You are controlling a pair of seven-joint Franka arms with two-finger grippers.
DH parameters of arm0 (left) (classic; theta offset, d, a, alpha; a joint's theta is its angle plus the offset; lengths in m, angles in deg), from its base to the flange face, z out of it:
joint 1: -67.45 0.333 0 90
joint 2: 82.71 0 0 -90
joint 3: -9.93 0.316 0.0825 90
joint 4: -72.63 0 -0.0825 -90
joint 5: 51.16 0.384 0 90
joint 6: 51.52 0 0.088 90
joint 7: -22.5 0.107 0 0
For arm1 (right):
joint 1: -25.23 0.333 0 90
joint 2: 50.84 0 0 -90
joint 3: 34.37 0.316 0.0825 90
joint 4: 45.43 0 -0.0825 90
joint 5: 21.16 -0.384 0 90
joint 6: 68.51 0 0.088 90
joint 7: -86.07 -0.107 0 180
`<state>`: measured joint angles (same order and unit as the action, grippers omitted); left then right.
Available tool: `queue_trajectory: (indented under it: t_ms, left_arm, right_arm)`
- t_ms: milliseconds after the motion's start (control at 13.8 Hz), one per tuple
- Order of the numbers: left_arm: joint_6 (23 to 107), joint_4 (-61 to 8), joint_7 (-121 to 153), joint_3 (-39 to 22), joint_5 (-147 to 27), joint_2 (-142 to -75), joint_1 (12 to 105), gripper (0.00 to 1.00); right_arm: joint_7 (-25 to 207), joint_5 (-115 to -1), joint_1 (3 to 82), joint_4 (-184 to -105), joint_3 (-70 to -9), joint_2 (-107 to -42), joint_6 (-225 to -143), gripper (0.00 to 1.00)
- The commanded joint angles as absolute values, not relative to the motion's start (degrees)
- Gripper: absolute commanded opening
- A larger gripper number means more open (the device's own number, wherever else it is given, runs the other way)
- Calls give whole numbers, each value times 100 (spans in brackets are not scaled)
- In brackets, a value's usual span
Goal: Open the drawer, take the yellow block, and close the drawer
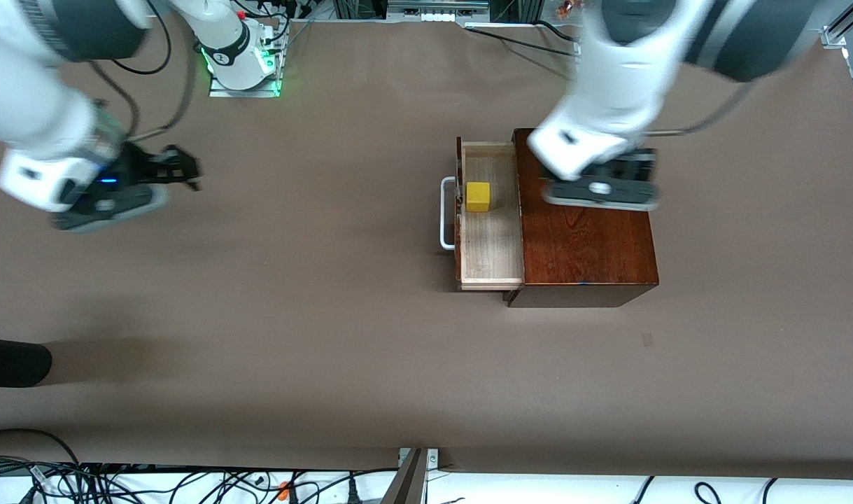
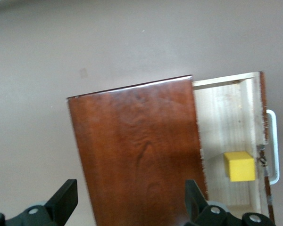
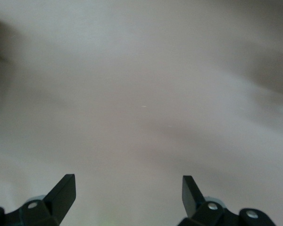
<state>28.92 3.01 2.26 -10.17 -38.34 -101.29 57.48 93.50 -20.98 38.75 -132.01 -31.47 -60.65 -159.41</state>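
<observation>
A brown worktop [image 1: 328, 315] carries a dark reddish-brown polished wooden box [image 1: 586, 245] toward the left arm's end, about midway between the edge by the robot bases and the edge by the front camera. Its single drawer [image 1: 490, 245], pale wood inside with a white U-shaped handle [image 1: 446, 213], is pulled out toward the right arm's end. A small bright yellow cube [image 1: 478, 197] sits inside the drawer, close to the handle-side wall, in the half nearer the robot bases.

The left tool [image 2: 129, 200] hovers over the box lid, fingers spread wide and empty. The right tool [image 1: 178, 168] hangs over bare worktop toward the right arm's end, well apart from the box, also open and empty.

Likely risk: the cube lies close to the drawer's front wall, so a descending finger could strike that wall or nudge the cube aside. Pushing on the box could slide it bodily.

Open worktop surrounds the box on every side.
</observation>
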Motion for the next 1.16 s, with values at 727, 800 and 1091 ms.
queue_trajectory:
  t_ms: [727, 800, 1091]
  left_arm:
    - [4165, -2597, 2689, 983, -4940, -7964, 6314, 100]
    - [4165, -2598, 2654, 984, -4932, -7981, 6323, 100]
    - [4174, -2361, 2619, 1001, -4905, -8130, 6367, 100]
  right_arm:
    - [9987, -1530, 7426, -13016, -3173, -7394, -18547, 100]
    - [10135, -1432, 7506, -12902, -3173, -7648, -18715, 100]
    - [11120, -1413, 7674, -12006, -3182, -8528, -18708, 100]
